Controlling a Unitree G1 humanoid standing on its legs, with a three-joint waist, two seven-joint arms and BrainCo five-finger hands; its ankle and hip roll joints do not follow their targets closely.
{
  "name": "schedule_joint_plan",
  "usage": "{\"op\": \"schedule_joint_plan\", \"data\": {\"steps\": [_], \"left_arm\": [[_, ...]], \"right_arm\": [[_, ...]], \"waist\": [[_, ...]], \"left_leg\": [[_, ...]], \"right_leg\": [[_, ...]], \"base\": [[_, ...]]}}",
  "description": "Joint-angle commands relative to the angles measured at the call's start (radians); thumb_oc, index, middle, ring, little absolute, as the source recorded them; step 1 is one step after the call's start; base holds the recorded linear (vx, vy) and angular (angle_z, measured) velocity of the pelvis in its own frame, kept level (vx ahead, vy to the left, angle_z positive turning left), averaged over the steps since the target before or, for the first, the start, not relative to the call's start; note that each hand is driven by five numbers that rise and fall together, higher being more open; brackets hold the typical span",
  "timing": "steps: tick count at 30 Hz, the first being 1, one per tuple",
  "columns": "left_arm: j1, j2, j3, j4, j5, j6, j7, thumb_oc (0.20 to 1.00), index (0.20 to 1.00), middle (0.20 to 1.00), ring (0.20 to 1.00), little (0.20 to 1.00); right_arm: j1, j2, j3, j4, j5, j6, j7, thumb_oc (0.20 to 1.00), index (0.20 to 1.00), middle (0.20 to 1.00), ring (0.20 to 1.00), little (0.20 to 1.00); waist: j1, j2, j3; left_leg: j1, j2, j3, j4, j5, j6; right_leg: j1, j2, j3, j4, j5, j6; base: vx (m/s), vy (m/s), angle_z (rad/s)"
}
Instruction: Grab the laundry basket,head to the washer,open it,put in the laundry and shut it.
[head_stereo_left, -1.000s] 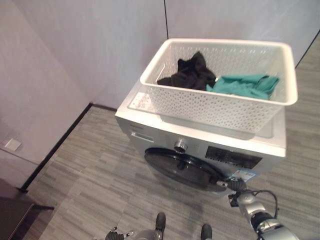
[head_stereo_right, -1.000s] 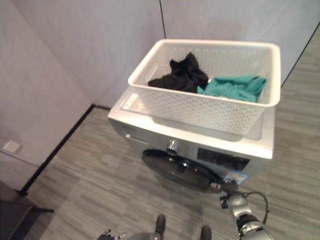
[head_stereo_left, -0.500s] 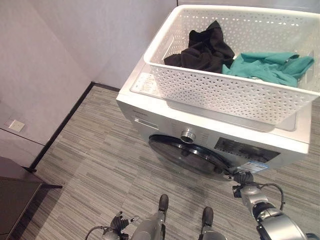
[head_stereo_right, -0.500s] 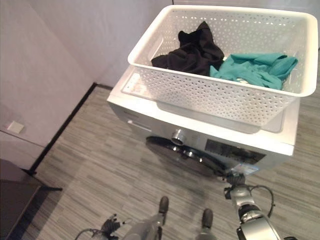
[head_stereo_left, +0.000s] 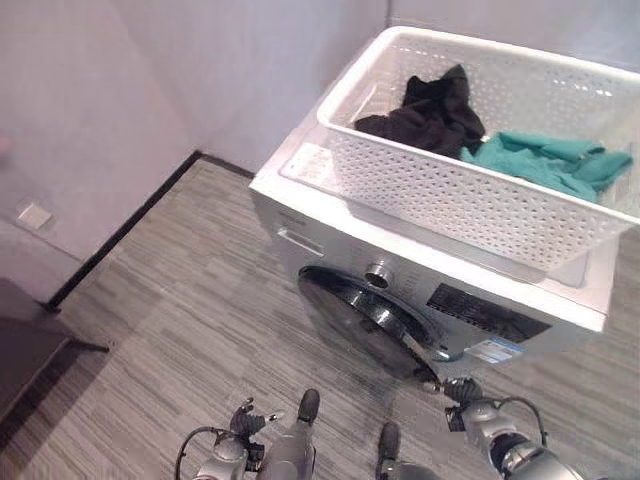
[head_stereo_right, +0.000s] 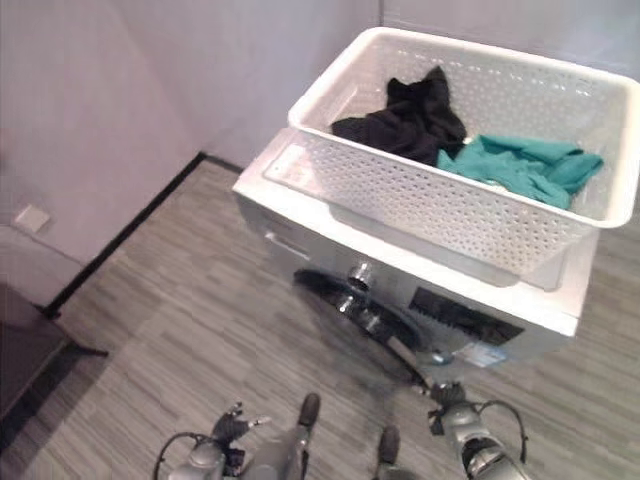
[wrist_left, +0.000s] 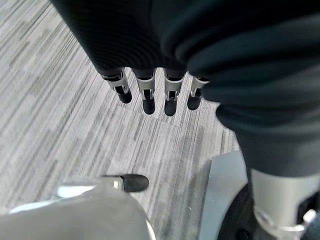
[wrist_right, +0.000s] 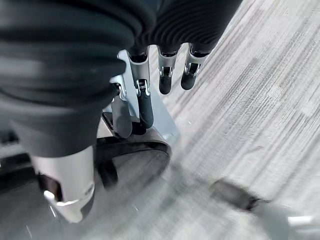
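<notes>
Nearest the robot, the left hand (wrist_left: 155, 95) hangs low at its side over the grey striped floor (head_stereo_left: 170, 330), fingers straight and relaxed, holding nothing and touching nothing. It is well apart from the washer door.

The right hand (wrist_right: 150, 95) is down at the lower right edge of the washer door (head_stereo_left: 365, 320). In the right wrist view its fingers (wrist_right: 145, 107) point down with little bend; two of them lie against the silver edge by the dark round door glass, the others hang free over the floor. Whether the thumb hooks behind the door rim cannot be told, so a grip on the door is not certain. From the head views the door stands slightly ajar, its right edge drawn out from the front panel toward the hand.

Above the door the silver washing machine (head_stereo_left: 300, 235) carries a round dial (head_stereo_left: 378, 274), a dark display panel (head_stereo_left: 485, 312) and a blue and white sticker (head_stereo_left: 490, 352); a white label (head_stereo_left: 308, 165) lies on its top. The print is too small to read.

On top of the washer sits the white perforated laundry basket (head_stereo_left: 470, 205), well above and beyond both hands. Inside it lie a black garment (head_stereo_left: 430, 110) and, just beside it, a teal garment (head_stereo_left: 550, 162).

Behind stands the pale wall (head_stereo_left: 200, 70) with a dark skirting line (head_stereo_left: 120, 232) and a wall socket (head_stereo_left: 33, 214).
</notes>
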Motion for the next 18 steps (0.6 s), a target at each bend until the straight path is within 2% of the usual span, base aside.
{"op": "schedule_joint_plan", "data": {"steps": [1, 2, 3, 5, 6, 7, 8, 9, 11, 12, 13, 16, 18], "left_arm": [[-0.013, 0.070, -0.058, -0.073, -0.006, -0.014, 0.015, 1.000, 1.000, 1.000, 1.000, 1.000], [-0.013, 0.069, -0.058, -0.073, -0.006, -0.013, 0.015, 1.000, 1.000, 1.000, 1.000, 1.000], [-0.043, 0.062, -0.048, -0.092, -0.009, -0.021, 0.030, 1.000, 1.000, 1.000, 1.000, 1.000], [-0.053, 0.051, -0.048, -0.103, 0.012, -0.024, 0.020, 1.000, 1.000, 1.000, 1.000, 1.000], [-0.053, 0.051, -0.048, -0.103, 0.012, -0.024, 0.020, 1.000, 1.000, 1.000, 1.000, 1.000], [-0.044, 0.041, -0.064, -0.132, 0.046, -0.028, 0.001, 1.000, 1.000, 1.000, 1.000, 1.000], [-0.044, 0.041, -0.064, -0.132, 0.046, -0.028, 0.001, 1.000, 1.000, 1.000, 1.000, 1.000], [-0.040, 0.038, -0.067, -0.133, 0.049, -0.026, -0.007, 1.000, 1.000, 1.000, 1.000, 1.000], [-0.039, 0.027, -0.084, -0.127, 0.059, -0.026, -0.024, 1.000, 1.000, 1.000, 1.000, 1.000], [-0.032, 0.020, -0.107, -0.139, 0.091, -0.019, -0.039, 1.000, 1.000, 1.000, 1.000, 1.000], [-0.032, 0.020, -0.107, -0.139, 0.091, -0.019, -0.039, 1.000, 1.000, 1.000, 1.000, 1.000], [-0.047, 0.029, -0.142, -0.191, 0.132, -0.024, -0.049, 1.000, 1.000, 1.000, 1.000, 1.000], [-0.056, 0.053, -0.151, -0.258, 0.151, -0.031, -0.046, 1.000, 1.000, 1.000, 1.000, 1.000]], "right_arm": [[-0.144, 0.270, -0.002, -0.164, 0.065, -0.107, 0.121, 1.000, 1.000, 1.000, 1.000, 1.000], [-0.144, 0.270, -0.002, -0.165, 0.065, -0.107, 0.121, 1.000, 1.000, 1.000, 1.000, 1.000], [-0.112, 0.228, -0.026, -0.212, 0.080, -0.119, 0.116, 1.000, 1.000, 1.000, 1.000, 1.000], [-0.070, 0.195, -0.027, -0.244, 0.061, -0.121, 0.106, 1.000, 1.000, 1.000, 1.000, 1.000], [-0.070, 0.194, -0.027, -0.245, 0.061, -0.121, 0.106, 1.000, 1.000, 1.000, 1.000, 1.000], [-0.012, 0.155, -0.048, -0.269, 0.059, -0.120, 0.122, 1.000, 1.000, 1.000, 1.000, 1.000], [-0.011, 0.155, -0.048, -0.270, 0.059, -0.120, 0.122, 1.000, 1.000, 1.000, 1.000, 1.000], [0.005, 0.148, -0.058, -0.270, 0.063, -0.119, 0.124, 1.000, 1.000, 1.000, 1.000, 1.000], [0.030, 0.140, -0.079, -0.256, 0.059, -0.113, 0.132, 1.000, 1.000, 1.000, 1.000, 1.000], [0.058, 0.139, -0.093, -0.262, 0.055, -0.107, 0.139, 1.000, 1.000, 1.000, 1.000, 1.000], [0.058, 0.139, -0.093, -0.263, 0.055, -0.107, 0.139, 1.000, 1.000, 1.000, 1.000, 1.000], [0.070, 0.138, -0.095, -0.276, 0.042, -0.110, 0.138, 1.000, 1.000, 1.000, 1.000, 1.000], [0.054, 0.143, -0.095, -0.280, 0.043, -0.112, 0.138, 1.000, 1.000, 1.000, 1.000, 1.000]], "waist": [[0.065, -0.086, 0.035], [0.064, -0.085, 0.032], [0.031, -0.105, 0.042], [-0.008, -0.143, 0.046], [-0.008, -0.142, 0.044], [-0.062, -0.167, 0.036], [-0.064, -0.167, 0.034], [-0.077, -0.169, 0.024], [-0.118, -0.151, -0.009], [-0.140, -0.125, -0.040], [-0.141, -0.127, -0.042], [-0.158, -0.105, -0.057], [-0.156, -0.095, -0.058]], "left_leg": [[-0.036, -0.089, -0.029, 0.041, 0.001, 0.046], [-0.039, -0.088, -0.031, 0.039, 0.004, 0.045], [-0.068, -0.090, -0.010, 0.008, 0.018, 0.041], [-0.055, -0.061, 0.119, 0.101, -0.063, 0.063], [-0.059, -0.061, 0.119, 0.103, -0.062, 0.063], [0.010, 0.022, 0.196, 0.284, -0.123, 0.065], [0.008, 0.021, 0.195, 0.285, -0.121, 0.065], [0.052, 0.048, 0.204, 0.294, -0.129, 0.065], [0.194, 0.097, 0.228, 0.226, -0.138, 0.051], [0.256, 0.115, 0.255, 0.138, -0.164, 0.042], [0.254, 0.113, 0.255, 0.134, -0.160, 0.043], [0.276, 0.111, 0.293, 0.051, -0.176, 0.032], [0.291, 0.095, 0.302, 0.021, -0.206, 0.035]], "right_leg": [[-0.016, -0.093, 0.020, 0.098, -0.140, 0.047], [-0.018, -0.092, 0.017, 0.095, -0.138, 0.047], [-0.061, -0.095, -0.028, 0.084, -0.119, 0.045], [-0.081, -0.136, -0.069, 0.075, -0.090, 0.049], [-0.083, -0.136, -0.069, 0.074, -0.088, 0.050], [-0.100, -0.173, -0.103, 0.061, -0.049, 0.041], [-0.102, -0.174, -0.104, 0.059, -0.047, 0.041], [-0.102, -0.174, -0.110, 0.055, -0.042, 0.042], [-0.113, -0.170, -0.124, 0.065, -0.033, 0.053], [-0.113, -0.163, -0.123, 0.067, -0.026, 0.062], [-0.115, -0.166, -0.123, 0.065, -0.024, 0.062], [-0.122, -0.197, -0.143, 0.076, -0.007, 0.077], [-0.123, -0.224, -0.153, 0.073, 0.016, 0.093]], "base": [[-0.10, -0.140, 0.74], [-0.35, -0.228, 0.89], [-0.37, -0.103, 0.69], [-0.33, -0.071, 0.86], [-0.27, -0.008, 1.67], [-0.19, 0.005, 1.73], [-0.19, 0.027, 1.08], [-0.01, 0.082, 0.54], [0.03, 0.204, 0.31], [0.05, 0.190, 0.09], [0.02, 0.185, 0.35], [-0.06, 0.200, 0.61], [-0.06, 0.197, 0.32]]}}
